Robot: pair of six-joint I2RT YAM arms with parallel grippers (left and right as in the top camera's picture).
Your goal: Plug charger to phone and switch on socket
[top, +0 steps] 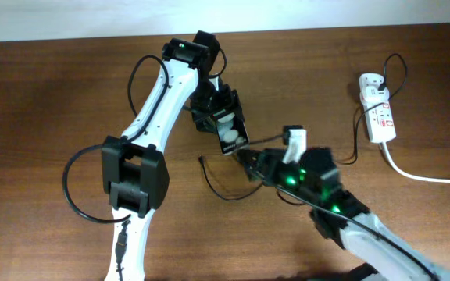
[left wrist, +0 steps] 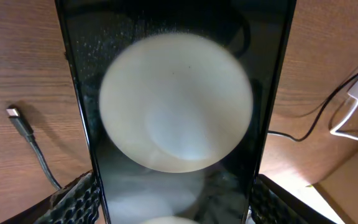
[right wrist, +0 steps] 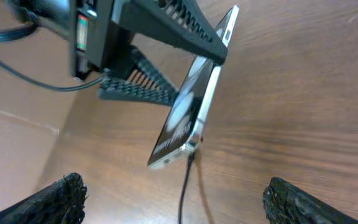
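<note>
My left gripper (top: 217,109) (left wrist: 173,199) is shut on the black phone (top: 229,129) (left wrist: 173,99) and holds it tilted above the table, lower end down. The phone also shows edge-on in the right wrist view (right wrist: 188,106). The charger's plug tip (top: 201,160) (left wrist: 14,113) lies loose on the table left of the phone. My right gripper (top: 246,161) (right wrist: 179,199) is open, close below the phone's lower end. The black cable (right wrist: 184,193) runs between its fingers up to that end, where it is hidden. The white socket (top: 379,115) lies far right with the adapter (top: 369,80).
The socket's thick white cord (top: 420,176) trails off to the right edge. The charger cable (top: 223,195) curls on the table in front of the phone and passes under my right arm. The left arm's own black cable (top: 69,187) loops at the left.
</note>
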